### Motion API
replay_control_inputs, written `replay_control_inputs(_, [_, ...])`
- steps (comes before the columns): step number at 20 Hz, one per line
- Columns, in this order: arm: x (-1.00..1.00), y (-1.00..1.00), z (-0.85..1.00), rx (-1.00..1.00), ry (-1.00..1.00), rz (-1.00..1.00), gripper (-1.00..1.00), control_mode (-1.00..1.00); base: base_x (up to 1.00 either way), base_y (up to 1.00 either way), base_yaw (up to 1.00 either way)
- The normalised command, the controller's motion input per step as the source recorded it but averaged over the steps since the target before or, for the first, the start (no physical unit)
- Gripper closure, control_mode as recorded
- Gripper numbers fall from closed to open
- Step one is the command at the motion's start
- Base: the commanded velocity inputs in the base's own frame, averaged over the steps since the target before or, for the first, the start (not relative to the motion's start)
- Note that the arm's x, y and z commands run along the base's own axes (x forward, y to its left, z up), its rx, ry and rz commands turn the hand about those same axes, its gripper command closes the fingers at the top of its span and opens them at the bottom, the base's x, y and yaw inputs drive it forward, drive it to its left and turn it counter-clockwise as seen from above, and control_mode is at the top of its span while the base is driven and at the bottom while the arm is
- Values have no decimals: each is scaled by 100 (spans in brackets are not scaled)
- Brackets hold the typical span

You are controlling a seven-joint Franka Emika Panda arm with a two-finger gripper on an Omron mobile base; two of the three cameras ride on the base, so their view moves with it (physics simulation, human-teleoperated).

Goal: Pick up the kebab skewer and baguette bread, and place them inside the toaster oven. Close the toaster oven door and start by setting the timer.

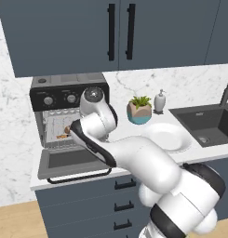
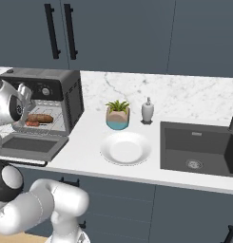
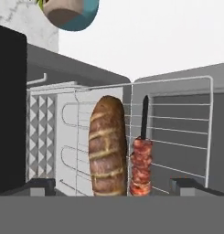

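Tool [image 3: 111, 186] fingers stand wide apart and hold nothing, just in front of the toaster oven's [image 2: 65, 97] open mouth at the left end of the counter [image 2: 84, 147]. In the hand view the two dark fingertips [image 3: 40, 186] sit on either side of the food. The baguette [image 3: 107, 145] and the kebab skewer [image 3: 141, 167] lie side by side on the wire rack [image 3: 177, 132] inside the oven, close together. The oven door [image 1: 71, 160] hangs open, folded down flat over the counter's front edge. Further along the counter sit a white plate [image 2: 126, 148], a potted plant [image 2: 118, 115], a soap bottle [image 2: 147, 111] and a dark sink [image 2: 199, 147].
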Motion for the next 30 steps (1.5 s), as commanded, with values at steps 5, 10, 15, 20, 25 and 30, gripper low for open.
replay_control_inputs(5, [-75, -3, 0, -24, 1, 30, -100, -100, 0, 0, 0])
replay_control_inputs(10, [-73, -21, 0, -21, 0, 35, -100, -100, 0, 0, 0])
replay_control_inputs(15, [-61, -9, 0, -23, 0, 32, -100, -100, 0, 0, 0])
replay_control_inputs(20, [-30, -5, 0, -21, 0, 27, -100, -100, 0, 0, 0])
replay_control_inputs(25, [-1, -9, 0, -17, 0, 22, -100, -100, 0, 0, 0])
replay_control_inputs(30, [-5, -3, -1, -12, -8, 26, -100, -100, 0, 0, 0])
